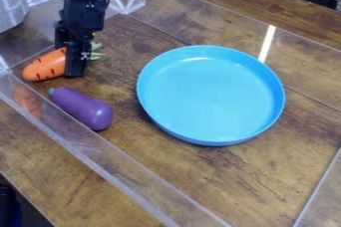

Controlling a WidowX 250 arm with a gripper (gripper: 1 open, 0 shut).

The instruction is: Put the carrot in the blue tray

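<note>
The carrot [43, 68] lies on the wooden table at the left, orange with its green top toward the right. My black gripper [74, 60] points down onto its leafy end and is shut on the carrot. The blue tray [210, 94] is a large round blue plate to the right of the gripper, with nothing in it. The gripper's fingertips partly hide the carrot's top.
A purple eggplant [82, 108] lies just in front of the carrot. A clear plastic wall [120, 166] runs along the table's near edge. A grey object [11, 2] stands at the far left corner.
</note>
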